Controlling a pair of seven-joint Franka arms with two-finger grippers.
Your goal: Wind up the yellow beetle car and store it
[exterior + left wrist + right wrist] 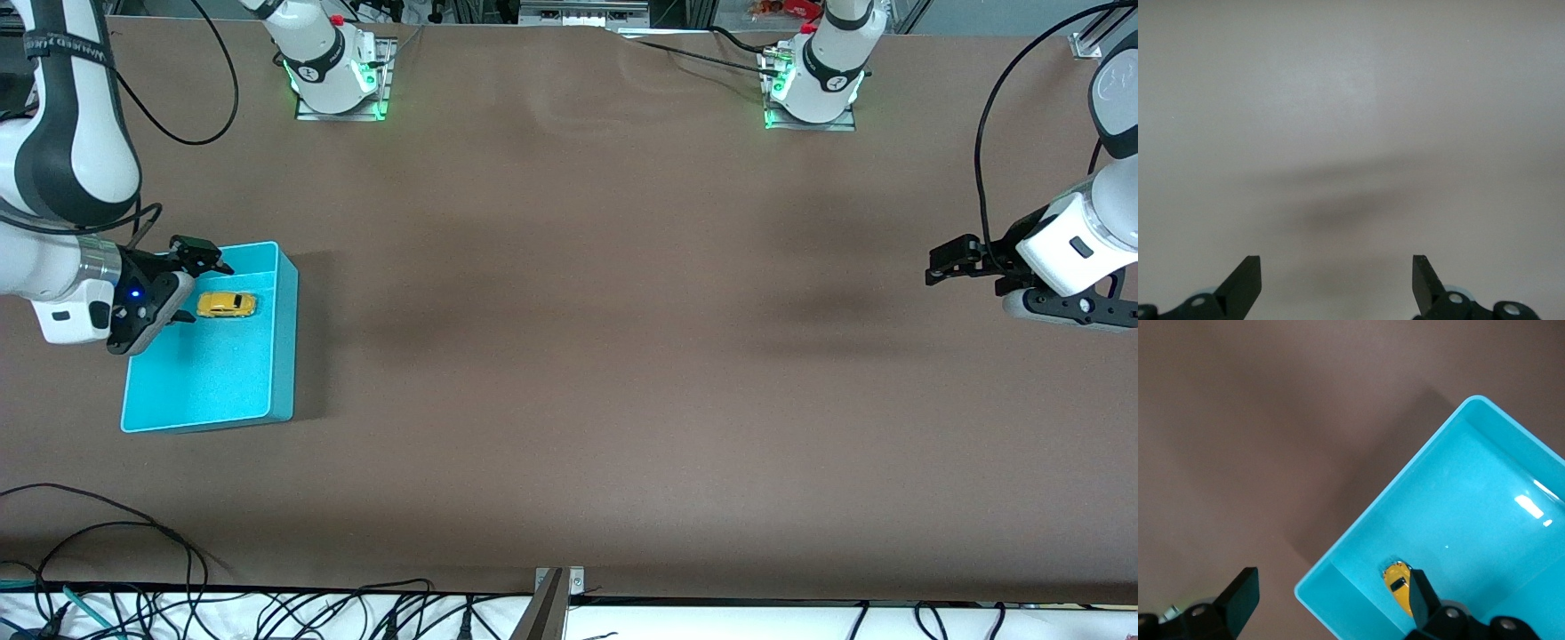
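While the car (226, 305) sits on its wheels on the floor of the bin (283, 356), in the part farther from the front camera, my right fingers (203, 258) hang spread wide above that same part of the bin, holding nothing. In the right wrist view one finger (1422, 597) lies across the car (1397, 581) and hides part of it, while the other finger (1241, 599) shows over the bare brown surface (1258, 440) outside the bin's wall (1371, 520). I cannot tell whether that nearer finger touches the car or only hangs above it. The bin stands at the right arm's end of the surface (569, 356), open at the top, and the car is the only thing in it; it lies close to the wall farthest from the front camera and apart from the other three walls.

My left arm waits at its own end of the surface, well apart from the bin. Its fingers (944, 265) are up in the air and point almost straight down. In the left wrist view both fingers (1245, 283) stand wide apart with nothing between them, and only the bare surface (1351, 120) with a soft shadow shows below them.
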